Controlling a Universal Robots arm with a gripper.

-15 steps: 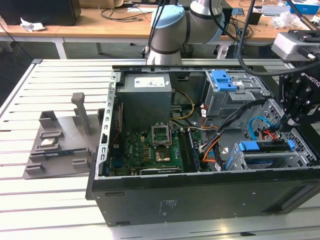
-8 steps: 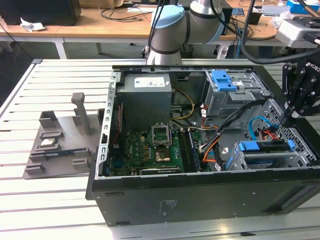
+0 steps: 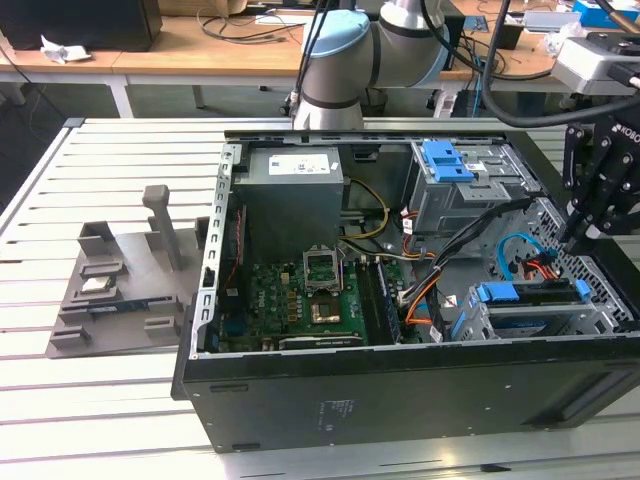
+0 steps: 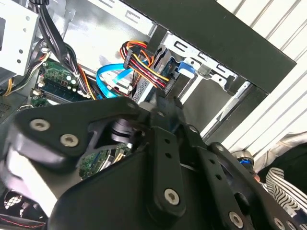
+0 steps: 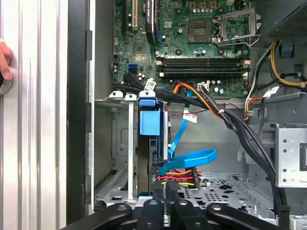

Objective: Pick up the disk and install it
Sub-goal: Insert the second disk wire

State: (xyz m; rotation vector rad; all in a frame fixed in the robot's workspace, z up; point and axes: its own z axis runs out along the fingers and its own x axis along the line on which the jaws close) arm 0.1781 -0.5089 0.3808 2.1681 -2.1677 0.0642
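**Tool poised over the drive bay of the open computer case**

White slatted counter (image 3: 120, 400) carries the open computer case (image 3: 400, 390), lying on its side with its wide opening upward. Beside the case, toward the exterior view's left, stands a grey fixture block (image 3: 125, 285), with bare slats around it.

Inside the case, the disk (image 3: 545, 312) sits in the drive bay (image 3: 600, 310) at the corner nearest the exterior view's right, its blue carrier frame (image 5: 148, 117) showing between the bay's metal rails. Bundled red, yellow and orange wires (image 5: 178, 178) and a blue flat cable (image 5: 192, 158) crowd the bay's open end, leaving little free room there. The motherboard (image 3: 310, 300) lies on the case floor, well apart from the bay, and a grey power-supply box (image 3: 295, 195) fills the far corner.

The tool (image 3: 580, 238) hangs just above the case rim beside the drive bay. Its black fingers (image 5: 165, 211) look drawn close together with nothing between them, near the wire bundle.

A person's hand (image 5: 5, 60) rests on the counter outside the case wall.
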